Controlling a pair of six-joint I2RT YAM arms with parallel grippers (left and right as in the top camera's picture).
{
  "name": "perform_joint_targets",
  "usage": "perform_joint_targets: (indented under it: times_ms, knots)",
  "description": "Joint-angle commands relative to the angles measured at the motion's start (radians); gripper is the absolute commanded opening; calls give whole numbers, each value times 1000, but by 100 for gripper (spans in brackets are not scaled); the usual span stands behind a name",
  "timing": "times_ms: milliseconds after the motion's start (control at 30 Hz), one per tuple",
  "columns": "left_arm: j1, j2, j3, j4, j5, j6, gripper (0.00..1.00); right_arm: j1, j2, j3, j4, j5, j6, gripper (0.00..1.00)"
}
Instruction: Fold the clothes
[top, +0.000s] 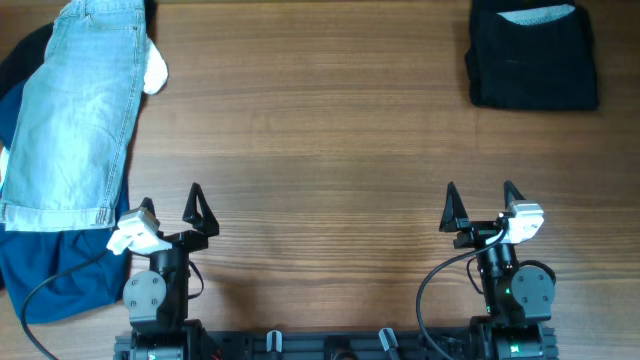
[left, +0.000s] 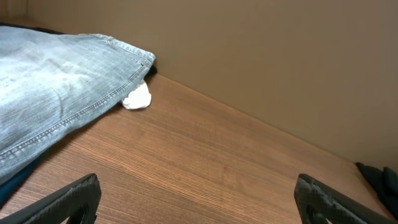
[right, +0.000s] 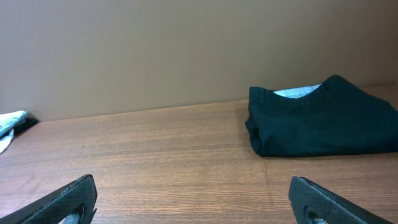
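The pale light-blue denim shorts (top: 78, 105) lie stretched out at the far left of the table, on top of a deep-blue garment (top: 55, 268). They also show at the upper left of the left wrist view (left: 56, 87). My left gripper (top: 172, 208) is open and empty near the table's front edge, just right of the shorts' hem; its fingers frame bare wood (left: 198, 199). My right gripper (top: 481, 203) is open and empty at the front right (right: 193, 199).
A folded black garment (top: 533, 55) lies at the back right, also in the right wrist view (right: 320, 121). A small white cloth (top: 155, 68) pokes out beside the shorts (left: 137, 98). A dark garment (top: 22, 60) lies under the pile at the far left.
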Motion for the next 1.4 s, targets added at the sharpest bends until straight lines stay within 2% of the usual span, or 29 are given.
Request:
perform_joint_targets:
  times_ms: [0,833,1367]
  knots:
    - [-5,-6,-5,2,-6,16,100,-5,8,-1,3,-13,14,100]
    - [-5,-6,-5,3,-6,16,100,-5,8,-1,4,-13,11,100]
    - [-5,-6,-5,0,25,9,100,-5,8,-1,70,-27,14,100]
